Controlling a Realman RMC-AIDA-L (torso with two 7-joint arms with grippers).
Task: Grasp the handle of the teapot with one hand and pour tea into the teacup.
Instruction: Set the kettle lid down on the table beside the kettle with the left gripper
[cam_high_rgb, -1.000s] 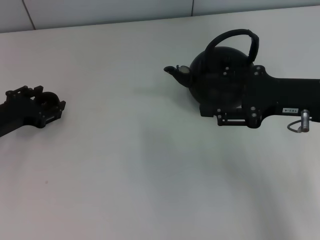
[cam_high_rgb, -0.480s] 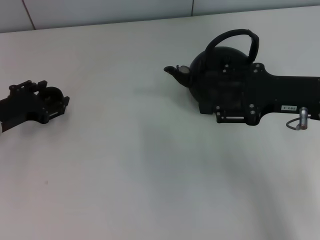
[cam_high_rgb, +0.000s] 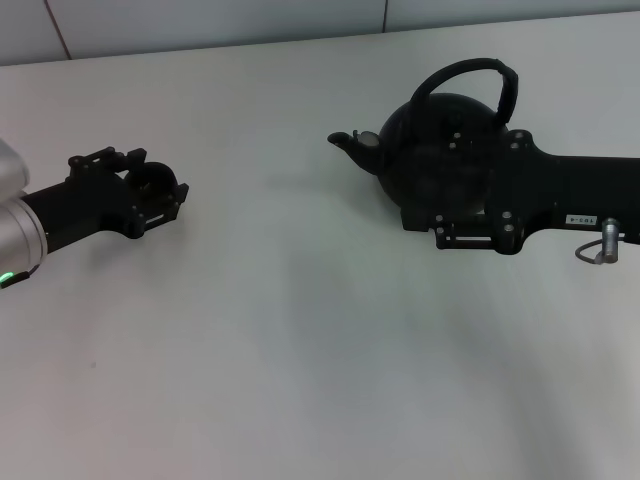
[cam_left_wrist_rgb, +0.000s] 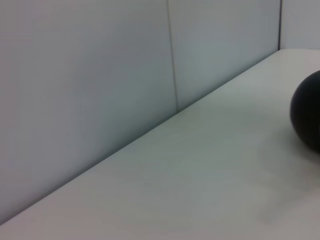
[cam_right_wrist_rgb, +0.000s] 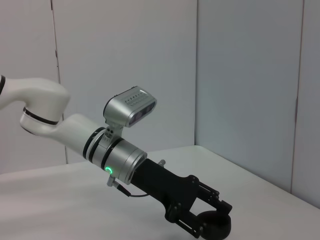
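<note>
Overhead, right tool (cam_high_rgb: 470, 195) above teapot (cam_high_rgb: 425, 150)

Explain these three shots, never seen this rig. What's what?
It's a two-armed robot working at a white table. The wide shot comes from a camera on its head, looking down. The other two come from cameras on its wrists. In the head view, the left gripper holds a small dark teacup. The right gripper sits at a black teapot with an arched handle and hides part of it. The right wrist camera looks across at the left arm and the cup. The left wrist camera shows wall, table and a black curve, probably the teapot.
</note>
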